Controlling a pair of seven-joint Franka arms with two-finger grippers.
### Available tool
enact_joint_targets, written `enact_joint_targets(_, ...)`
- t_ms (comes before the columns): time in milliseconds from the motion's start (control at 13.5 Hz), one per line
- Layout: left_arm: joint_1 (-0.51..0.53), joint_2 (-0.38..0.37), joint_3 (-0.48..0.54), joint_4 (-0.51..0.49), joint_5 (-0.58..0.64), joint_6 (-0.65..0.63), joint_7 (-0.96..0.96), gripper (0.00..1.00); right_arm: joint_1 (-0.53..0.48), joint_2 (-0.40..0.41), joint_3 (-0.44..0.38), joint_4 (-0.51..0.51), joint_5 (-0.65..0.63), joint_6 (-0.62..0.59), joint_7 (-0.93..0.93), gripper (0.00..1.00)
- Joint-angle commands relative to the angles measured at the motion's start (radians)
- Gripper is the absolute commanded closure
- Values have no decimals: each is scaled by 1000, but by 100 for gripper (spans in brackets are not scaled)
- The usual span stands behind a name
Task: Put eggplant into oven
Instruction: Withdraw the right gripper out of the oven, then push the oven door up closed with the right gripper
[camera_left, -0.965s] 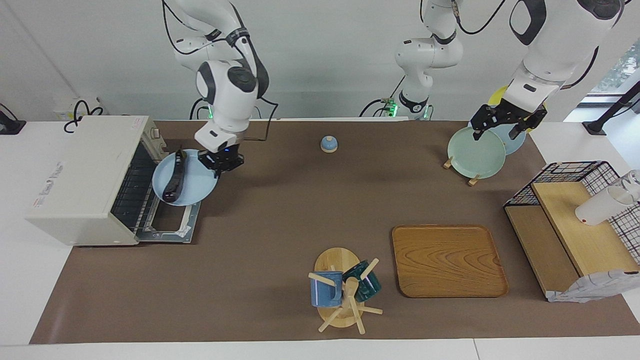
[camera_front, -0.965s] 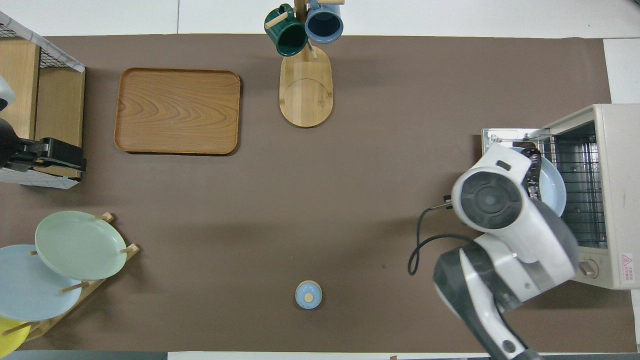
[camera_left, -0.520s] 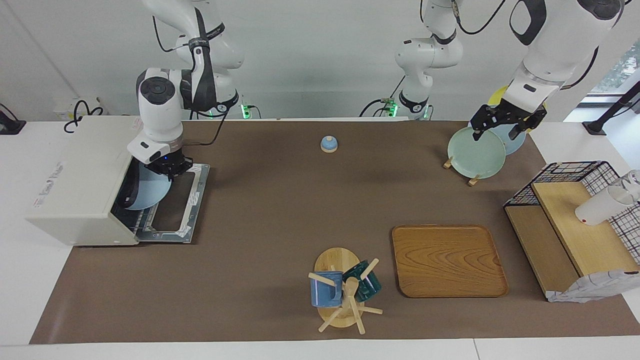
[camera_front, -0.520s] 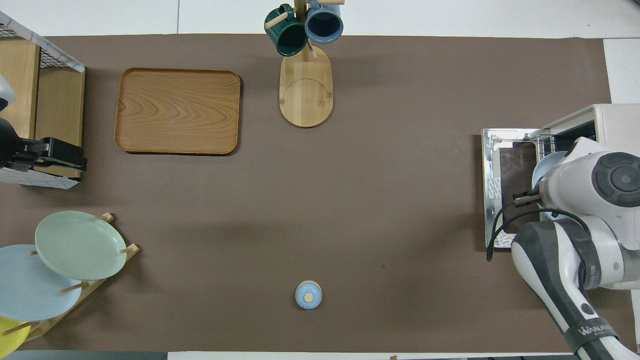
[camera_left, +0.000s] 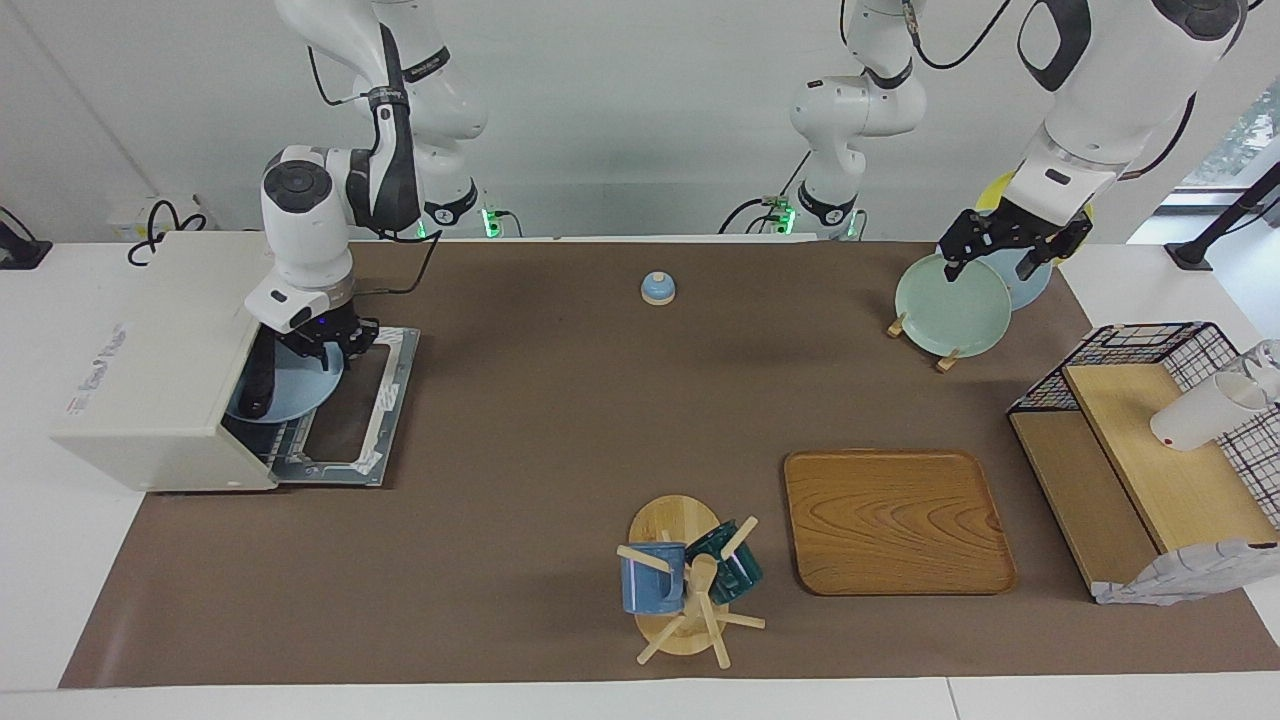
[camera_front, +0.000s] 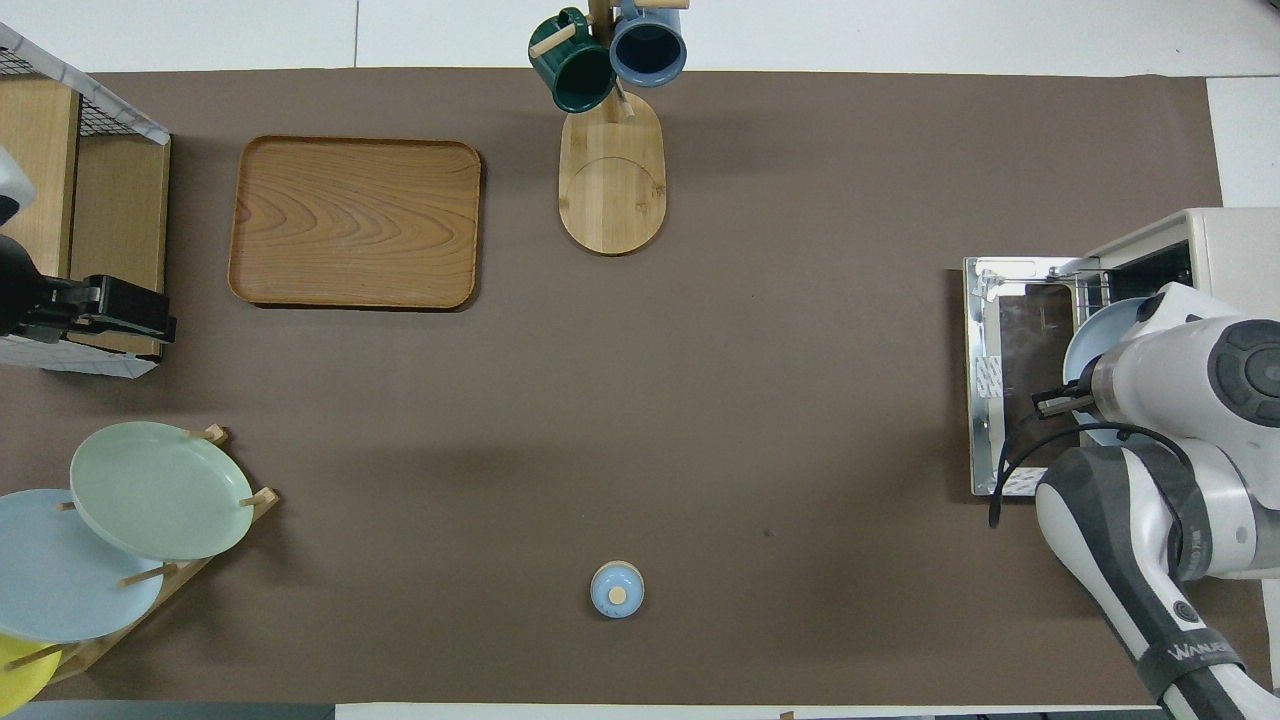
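Brown mat (camera_left: 560, 420) over a white table (camera_left: 40, 560), pale wall up top. At the right arm's end, oven (camera_left: 150, 360) with door dropped flat. Inside the mouth, blue plate (camera_left: 300, 385) on the rack, eggplant (camera_left: 262, 375) lying on it. Right gripper (camera_left: 325, 340) at the plate's rim, grip impossible to judge. Left gripper (camera_left: 1005, 250) spread wide, hanging beside the plate rack near the other end.
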Motion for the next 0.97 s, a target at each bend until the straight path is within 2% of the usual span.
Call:
enact_joint_targets(0,0,-2,2,3,-14,5,2,0,-6,-2,12,47,34,-67,-44,54)
enact_joint_targets(148,0,-5,2,3,-14,2,5,0,38,19,12,170,132,-219,-44,54)
enact_joint_targets(223,3,-5,2,3,-14,1,5,0,54,30,12,191,173,-232,-43,56)
enact_joint_targets(297,9,-5,2,3,-14,1,5,0,57,30,15,190,192,-221,-35,70)
enact_joint_targets(445,14,-5,2,3,-14,1,5,0,140,44,17,166,223,-150,6,92)
enact_joint_targets(520,14,-6,2,3,-14,1,5,0,160,71,17,158,223,-111,49,100)
enact_joint_targets(742,14,-5,2,3,-14,1,5,0,163,133,17,97,223,28,79,100)
enact_joint_targets(891,14,-6,2,3,-14,1,5,0,158,165,15,78,223,56,79,100)
